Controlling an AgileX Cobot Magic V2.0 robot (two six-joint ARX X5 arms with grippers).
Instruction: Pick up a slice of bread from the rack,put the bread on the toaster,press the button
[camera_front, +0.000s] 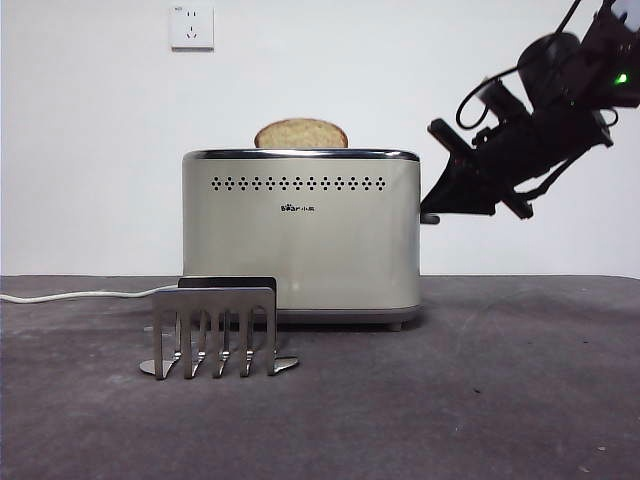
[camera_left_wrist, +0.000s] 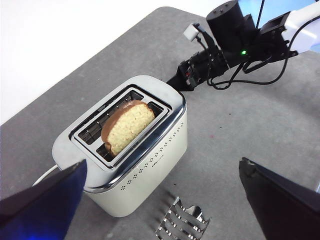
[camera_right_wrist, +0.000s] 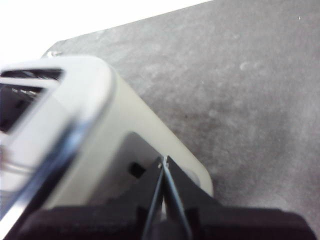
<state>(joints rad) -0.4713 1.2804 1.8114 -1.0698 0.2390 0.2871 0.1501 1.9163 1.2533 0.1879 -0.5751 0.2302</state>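
Observation:
The slice of bread (camera_front: 300, 134) stands in a slot of the cream toaster (camera_front: 300, 240), its domed top above the chrome rim; it also shows in the left wrist view (camera_left_wrist: 127, 127). The steel rack (camera_front: 215, 330) in front of the toaster holds nothing. My right gripper (camera_front: 434, 205) is shut, and its tip rests at the toaster's narrow right side just above the grey button (camera_front: 429, 218). In the right wrist view the shut gripper (camera_right_wrist: 163, 161) touches the toaster's side panel (camera_right_wrist: 100, 135). My left gripper (camera_left_wrist: 162, 164) is open and empty, high above the toaster (camera_left_wrist: 145, 165).
A white cord (camera_front: 70, 295) runs left from the toaster along the grey table (camera_front: 500, 400). A white wall socket (camera_front: 192, 27) sits high on the back wall. The rack (camera_left_wrist: 182, 222) lies close to the toaster's front.

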